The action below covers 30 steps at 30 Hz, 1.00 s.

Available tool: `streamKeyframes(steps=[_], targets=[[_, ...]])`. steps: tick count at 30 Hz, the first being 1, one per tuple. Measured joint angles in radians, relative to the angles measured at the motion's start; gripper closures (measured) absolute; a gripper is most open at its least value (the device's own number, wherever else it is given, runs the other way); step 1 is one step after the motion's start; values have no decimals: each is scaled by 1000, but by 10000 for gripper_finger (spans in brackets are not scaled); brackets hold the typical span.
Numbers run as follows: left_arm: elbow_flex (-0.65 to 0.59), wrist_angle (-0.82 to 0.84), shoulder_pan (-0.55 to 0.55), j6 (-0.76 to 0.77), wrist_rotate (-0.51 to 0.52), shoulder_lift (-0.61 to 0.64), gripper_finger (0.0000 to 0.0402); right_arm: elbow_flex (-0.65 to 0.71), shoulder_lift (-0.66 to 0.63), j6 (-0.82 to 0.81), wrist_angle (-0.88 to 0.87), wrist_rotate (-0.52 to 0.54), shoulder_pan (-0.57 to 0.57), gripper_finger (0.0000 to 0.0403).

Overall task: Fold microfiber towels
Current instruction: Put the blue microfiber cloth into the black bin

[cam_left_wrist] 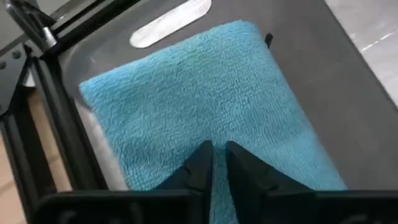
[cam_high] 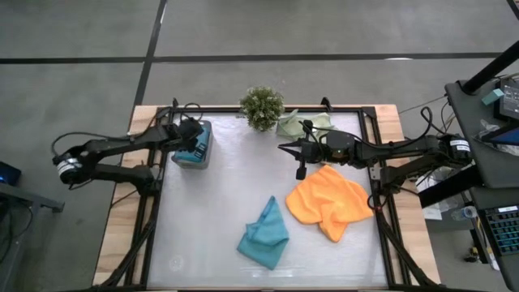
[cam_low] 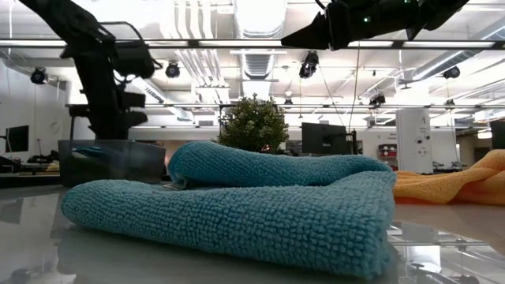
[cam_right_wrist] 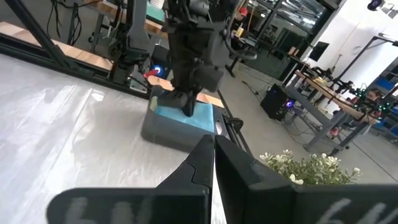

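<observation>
You are looking down at a glossy white table (cam_high: 219,211) framed by a dark rail. Sitting on it are a dark grey tray (cam_high: 193,159) near the left edge, a bushy plant (cam_high: 262,107) at the far edge, a pale green towel (cam_high: 293,124) beside it, an orange towel (cam_high: 328,203) lying crumpled on the right, and a teal towel (cam_high: 264,235) lying near the front.

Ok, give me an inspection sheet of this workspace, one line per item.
Surface: glossy white table, wooden edges.
Job's things: folded teal towel in the grey tray; teal towel and orange towel loose on the table; pale green towel by the plant.
Clutter: plant.
Grippers: left gripper nearly shut, on the tray's towel; right gripper shut, empty, above mid-table.
Cables: black leads at both arm bases.
Surroundings: grey floor, desk with equipment at right.
</observation>
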<state>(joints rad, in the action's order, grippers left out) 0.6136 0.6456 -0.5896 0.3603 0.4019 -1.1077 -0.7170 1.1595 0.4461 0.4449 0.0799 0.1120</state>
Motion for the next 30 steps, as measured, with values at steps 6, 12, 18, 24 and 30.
streamKeyframes(steps=[6,12,18,24,30], targets=[[0,-40,0,24,2,-125,396,0,0,3,0,0,0,394],[29,-16,0,25,15,-167,393,0,1,5,-1,0,0,394],[112,125,0,17,-67,-106,393,0,2,27,10,0,0,394],[130,284,2,-1,-185,-26,393,0,2,40,11,0,0,394],[93,300,1,13,-188,-1,393,0,2,40,16,0,0,394]])
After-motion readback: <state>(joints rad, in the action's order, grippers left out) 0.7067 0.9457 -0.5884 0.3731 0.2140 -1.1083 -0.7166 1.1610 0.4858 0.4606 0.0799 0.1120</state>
